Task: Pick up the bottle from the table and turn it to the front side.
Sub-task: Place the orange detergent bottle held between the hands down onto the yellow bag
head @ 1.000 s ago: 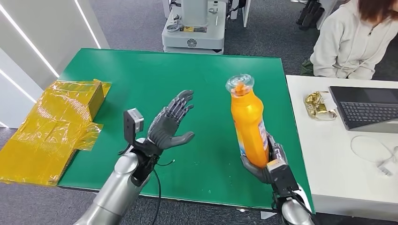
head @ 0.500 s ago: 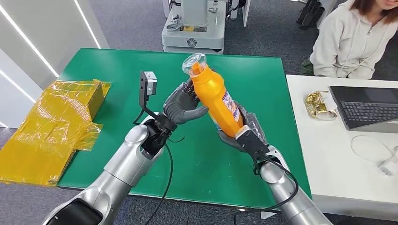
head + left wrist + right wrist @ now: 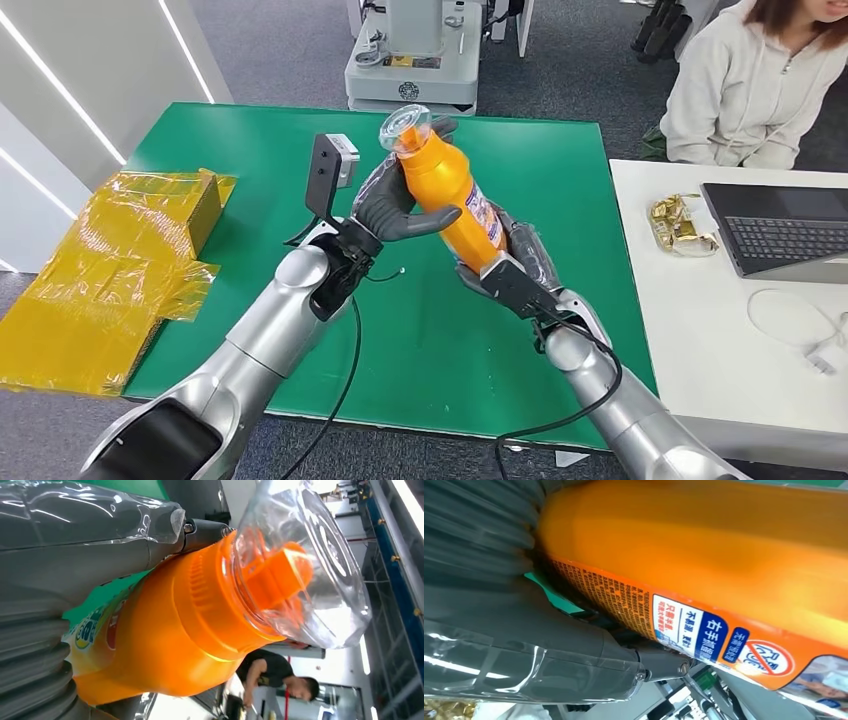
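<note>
Bottle position: orange detergent bottle (image 3: 455, 205) lifted above the green table (image 3: 260, 170), tilted, clear overcap (image 3: 405, 128) leaning toward the left arm.
Left hand (image 3: 395, 205): open behind the shoulder below the cap, thumb across the body.
Right hand (image 3: 520, 262): closed round the lower body, fingers over the label (image 3: 704, 635) edge.
Handling: rigid, smooth plastic, probably slippery; weight likely moderate if full.
Best hold: waist and shoulder, not the thin overcap.
Contents: opaque wall, fill level impossible to tell.
</note>
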Controlling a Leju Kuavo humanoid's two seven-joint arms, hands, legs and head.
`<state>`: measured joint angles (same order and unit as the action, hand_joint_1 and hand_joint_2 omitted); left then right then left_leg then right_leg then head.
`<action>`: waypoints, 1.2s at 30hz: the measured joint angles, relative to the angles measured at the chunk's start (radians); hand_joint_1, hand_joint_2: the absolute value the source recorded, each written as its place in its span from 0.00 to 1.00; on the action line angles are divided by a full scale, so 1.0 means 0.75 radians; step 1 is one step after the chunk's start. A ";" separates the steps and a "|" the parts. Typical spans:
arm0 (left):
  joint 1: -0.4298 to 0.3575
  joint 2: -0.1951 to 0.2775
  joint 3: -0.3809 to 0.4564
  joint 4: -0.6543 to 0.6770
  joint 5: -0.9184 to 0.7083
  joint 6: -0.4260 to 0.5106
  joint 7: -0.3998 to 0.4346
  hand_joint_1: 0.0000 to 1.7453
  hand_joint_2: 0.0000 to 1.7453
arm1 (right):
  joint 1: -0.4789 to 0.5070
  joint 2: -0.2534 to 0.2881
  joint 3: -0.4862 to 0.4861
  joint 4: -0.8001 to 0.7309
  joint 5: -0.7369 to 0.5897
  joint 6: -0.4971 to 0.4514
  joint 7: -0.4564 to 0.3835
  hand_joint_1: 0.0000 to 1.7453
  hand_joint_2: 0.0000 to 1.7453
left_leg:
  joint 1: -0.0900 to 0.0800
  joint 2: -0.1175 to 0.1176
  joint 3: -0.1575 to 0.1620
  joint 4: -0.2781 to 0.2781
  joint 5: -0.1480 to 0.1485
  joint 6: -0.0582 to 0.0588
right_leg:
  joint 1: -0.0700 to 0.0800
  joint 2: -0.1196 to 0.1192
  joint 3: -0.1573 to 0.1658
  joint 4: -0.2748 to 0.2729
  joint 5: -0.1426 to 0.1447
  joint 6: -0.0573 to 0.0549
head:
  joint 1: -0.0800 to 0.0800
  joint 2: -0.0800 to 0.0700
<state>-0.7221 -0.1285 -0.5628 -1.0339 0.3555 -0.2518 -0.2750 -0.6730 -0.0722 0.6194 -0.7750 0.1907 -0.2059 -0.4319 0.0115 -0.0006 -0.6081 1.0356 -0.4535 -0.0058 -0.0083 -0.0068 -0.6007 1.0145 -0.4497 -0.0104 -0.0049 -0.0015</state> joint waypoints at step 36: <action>-0.038 -0.071 -0.019 0.159 0.344 0.048 0.059 1.00 1.00 | 0.166 -0.027 -0.092 -0.149 0.093 -0.068 0.041 0.00 1.00 | 0.000 0.001 -0.001 0.001 0.000 0.000 | 0.000 0.001 -0.001 0.000 0.000 0.000 | 0.000 0.000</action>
<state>-0.7505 -0.1821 -0.5769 -0.9150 0.6132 -0.2156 -0.2309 -0.5482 -0.0928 0.5506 -0.8868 0.2601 -0.2571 -0.4015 0.0114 0.0000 -0.6089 1.0362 -0.4536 -0.0056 -0.0084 -0.0062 -0.6015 1.0143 -0.4497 -0.0103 -0.0049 -0.0015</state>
